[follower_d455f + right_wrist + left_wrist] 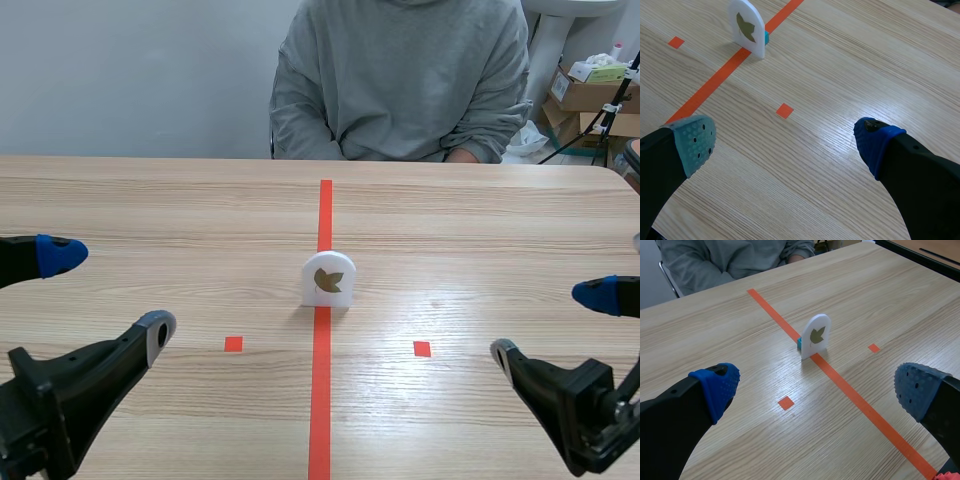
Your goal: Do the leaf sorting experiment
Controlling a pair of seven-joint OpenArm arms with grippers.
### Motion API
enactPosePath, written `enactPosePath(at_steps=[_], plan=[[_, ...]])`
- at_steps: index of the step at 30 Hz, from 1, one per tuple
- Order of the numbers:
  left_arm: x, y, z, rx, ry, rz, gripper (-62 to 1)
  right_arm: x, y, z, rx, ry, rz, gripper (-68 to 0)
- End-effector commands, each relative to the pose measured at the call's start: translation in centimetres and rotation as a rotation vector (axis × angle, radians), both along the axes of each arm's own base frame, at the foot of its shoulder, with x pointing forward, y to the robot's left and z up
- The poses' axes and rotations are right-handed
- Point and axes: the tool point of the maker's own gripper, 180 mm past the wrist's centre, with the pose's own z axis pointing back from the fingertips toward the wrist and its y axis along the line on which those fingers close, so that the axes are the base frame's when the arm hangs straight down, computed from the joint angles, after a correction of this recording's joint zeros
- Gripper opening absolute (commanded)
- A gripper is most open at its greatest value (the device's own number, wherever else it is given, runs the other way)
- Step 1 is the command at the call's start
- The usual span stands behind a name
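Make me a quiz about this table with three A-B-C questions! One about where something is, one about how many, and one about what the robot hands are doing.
1. Where does the leaf card stand?
A. on the long tape line
B. in a gripper
C. at the table edge

2. How many small tape squares are on the table?
A. one
B. two
C. four

3. How are the left gripper and right gripper?
A. both open
B. both shut
C. one shut on the card

Answers: 1 A, its base sits on the line. 2 B, one square lies on each side of the line. 3 A, each gripper's fingers are apart with nothing between them.
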Motion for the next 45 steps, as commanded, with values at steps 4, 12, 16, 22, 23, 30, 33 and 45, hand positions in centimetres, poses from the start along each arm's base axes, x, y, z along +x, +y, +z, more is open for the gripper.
enactPosePath(at_steps=[4,12,16,22,23,30,33,45], plan=[[0.0,-0.4,0.9,-0.023,-0.020,-0.003,1.4,0.5,0.0,0.9,0.002,-0.032,0.001,-11.1],[0.0,-0.4,0.9,-0.027,-0.020,0.001,1.4,1.7,-0.8,0.4,-0.125,-0.036,0.015,-11.1],[0.1,-0.4,0.9,-0.046,-0.021,0.023,1.4,3.8,-1.5,0.8,-0.192,-0.070,0.029,-11.1],[0.2,-0.3,0.9,-0.060,-0.022,0.046,1.4,7.1,-0.9,-1.6,-0.197,-0.031,0.110,-11.1],[0.2,-0.3,1.0,-0.061,-0.022,0.046,1.4,7.6,-0.4,-2.1,-0.190,-0.021,0.135,-11.1],[0.2,-0.2,0.9,-0.073,-0.020,0.066,1.4,11.1,4.7,-4.1,-0.127,0.021,0.314,-11.1],[0.2,-0.2,0.9,-0.078,-0.017,0.074,1.4,12.2,7.0,-5.1,-0.105,0.047,0.372,-11.1],[0.1,0.0,0.1,-0.047,0.016,0.076,1.4,14.0,14.7,-7.5,-0.025,0.088,0.487,-11.1]])
